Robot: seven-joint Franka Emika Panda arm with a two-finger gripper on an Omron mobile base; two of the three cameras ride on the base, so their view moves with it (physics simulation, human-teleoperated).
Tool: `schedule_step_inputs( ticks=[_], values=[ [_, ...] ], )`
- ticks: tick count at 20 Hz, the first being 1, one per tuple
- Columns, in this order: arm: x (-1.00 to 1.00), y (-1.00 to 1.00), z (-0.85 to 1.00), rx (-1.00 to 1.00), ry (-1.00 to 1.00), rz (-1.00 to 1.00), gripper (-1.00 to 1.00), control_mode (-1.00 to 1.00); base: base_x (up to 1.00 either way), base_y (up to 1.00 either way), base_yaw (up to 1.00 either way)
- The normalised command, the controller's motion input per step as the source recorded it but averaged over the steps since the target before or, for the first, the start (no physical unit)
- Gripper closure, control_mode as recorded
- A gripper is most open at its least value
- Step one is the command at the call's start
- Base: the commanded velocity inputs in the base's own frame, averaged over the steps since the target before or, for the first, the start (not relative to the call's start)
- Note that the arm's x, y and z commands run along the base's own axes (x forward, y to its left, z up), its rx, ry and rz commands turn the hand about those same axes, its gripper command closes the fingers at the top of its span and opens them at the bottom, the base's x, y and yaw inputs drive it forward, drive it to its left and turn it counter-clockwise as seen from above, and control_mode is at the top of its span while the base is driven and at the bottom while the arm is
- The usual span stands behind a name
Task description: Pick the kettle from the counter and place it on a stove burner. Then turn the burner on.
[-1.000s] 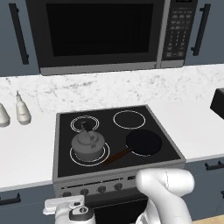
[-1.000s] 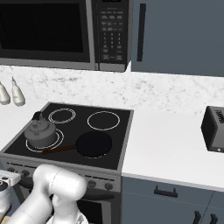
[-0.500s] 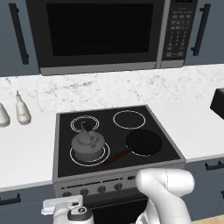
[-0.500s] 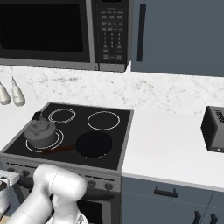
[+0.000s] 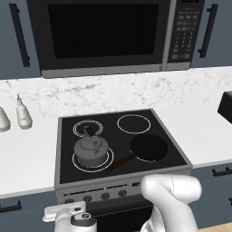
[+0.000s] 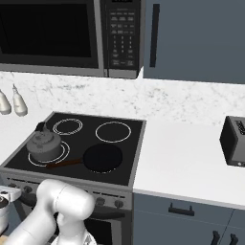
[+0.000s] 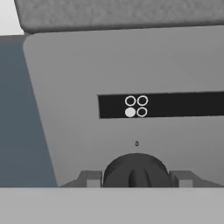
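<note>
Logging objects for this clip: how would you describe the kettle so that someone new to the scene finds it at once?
Start at the black stove top set into the white counter under the microwave. On its front left burner sits the kettle, squat, rounded, dark grey, with an arched black handle. The frying pan beside it on the right is flat and black, and the two pale bottles stand off the stove.

"0" above the stove knob (image 7: 136, 171)
</note>
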Motion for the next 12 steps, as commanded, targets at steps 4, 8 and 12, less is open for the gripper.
schedule_step_inputs(
  ticks=[4,8,12],
  values=[
    [0.04,0.17,0.0,-0.2,0.0,0.18,1.0,-1.0,0.0,0.0,0.0],
    [0.07,0.15,0.0,-0.28,0.0,0.19,1.0,-1.0,0.0,0.0,0.0],
    [0.06,0.15,0.0,-0.33,0.0,0.19,1.0,-1.0,0.0,0.0,0.0]
  ],
)
